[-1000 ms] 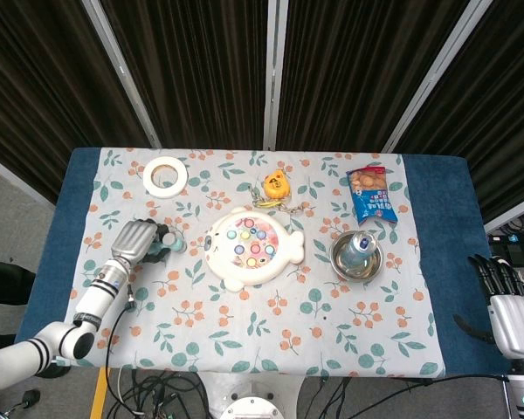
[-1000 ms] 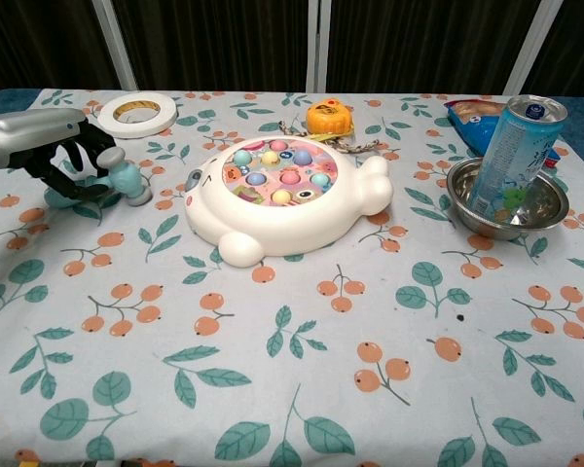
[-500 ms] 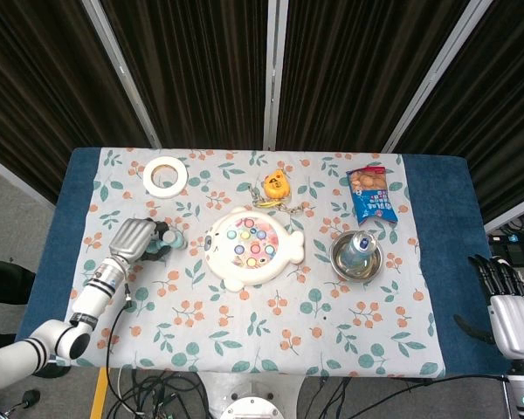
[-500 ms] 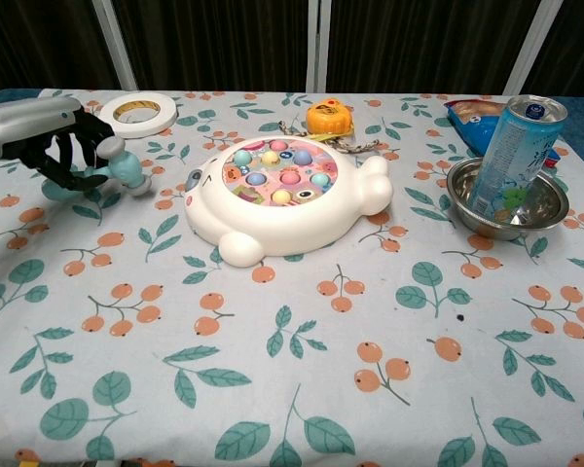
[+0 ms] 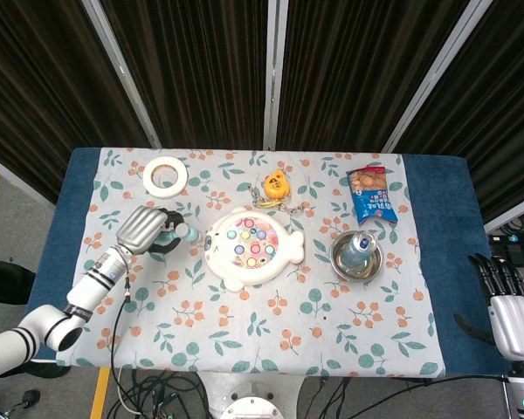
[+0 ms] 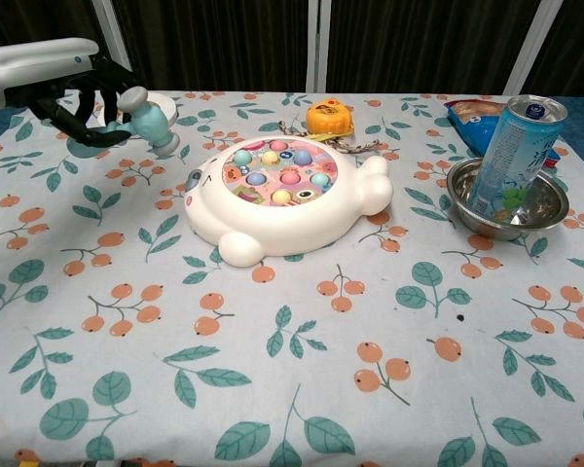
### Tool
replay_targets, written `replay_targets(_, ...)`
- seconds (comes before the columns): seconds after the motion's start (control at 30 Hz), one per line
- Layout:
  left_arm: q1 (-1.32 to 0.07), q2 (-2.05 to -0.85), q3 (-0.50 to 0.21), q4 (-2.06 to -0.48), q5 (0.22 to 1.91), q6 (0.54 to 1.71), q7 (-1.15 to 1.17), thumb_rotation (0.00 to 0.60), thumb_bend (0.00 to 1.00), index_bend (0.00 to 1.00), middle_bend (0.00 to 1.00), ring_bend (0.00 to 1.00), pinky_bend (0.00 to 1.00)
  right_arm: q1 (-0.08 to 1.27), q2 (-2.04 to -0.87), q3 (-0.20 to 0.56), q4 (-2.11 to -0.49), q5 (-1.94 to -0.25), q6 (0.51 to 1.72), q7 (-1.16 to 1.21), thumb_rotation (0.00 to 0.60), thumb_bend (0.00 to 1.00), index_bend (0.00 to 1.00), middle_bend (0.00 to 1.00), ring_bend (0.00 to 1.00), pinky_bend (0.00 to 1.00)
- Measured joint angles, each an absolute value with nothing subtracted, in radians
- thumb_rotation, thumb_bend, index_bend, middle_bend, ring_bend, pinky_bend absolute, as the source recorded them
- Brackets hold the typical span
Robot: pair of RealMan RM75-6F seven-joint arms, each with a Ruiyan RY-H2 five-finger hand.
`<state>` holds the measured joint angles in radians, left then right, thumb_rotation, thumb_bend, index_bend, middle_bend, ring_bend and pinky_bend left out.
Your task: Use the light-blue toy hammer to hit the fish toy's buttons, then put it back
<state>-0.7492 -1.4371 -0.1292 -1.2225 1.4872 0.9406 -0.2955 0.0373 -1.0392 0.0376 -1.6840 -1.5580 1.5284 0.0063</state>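
My left hand (image 5: 146, 229) (image 6: 73, 92) grips the light-blue toy hammer (image 6: 146, 119) (image 5: 178, 232) and holds it raised above the table, left of the fish toy. The hammer's head points toward the toy. The white fish toy (image 5: 251, 247) (image 6: 284, 197) lies mid-table with several pastel buttons on its pink face. My right hand (image 5: 510, 307) hangs off the table's right edge, fingers apart and holding nothing; the chest view does not show it.
A roll of white tape (image 5: 165, 175) lies at the back left. An orange toy (image 5: 277, 186) sits behind the fish. A drink can (image 6: 513, 154) stands in a metal bowl (image 6: 538, 212) at right, with a snack bag (image 5: 374, 195) behind it.
My left hand has lifted the hammer off the table and carried it up and right, toward the fish toy. The right hand has stayed still.
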Motion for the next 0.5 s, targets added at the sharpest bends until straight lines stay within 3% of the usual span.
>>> replay_targets(0.5,-0.929,-1.391,-0.186,-1.284,1.401,0.710,-0.120,0.600,0.56,0.56,0.63,0.53,0.71,0.010,-1.037,0.023,-1.705,-1.585,1.568,-0.010,0.600,0.08,0.00,0.08,0.00,0.00)
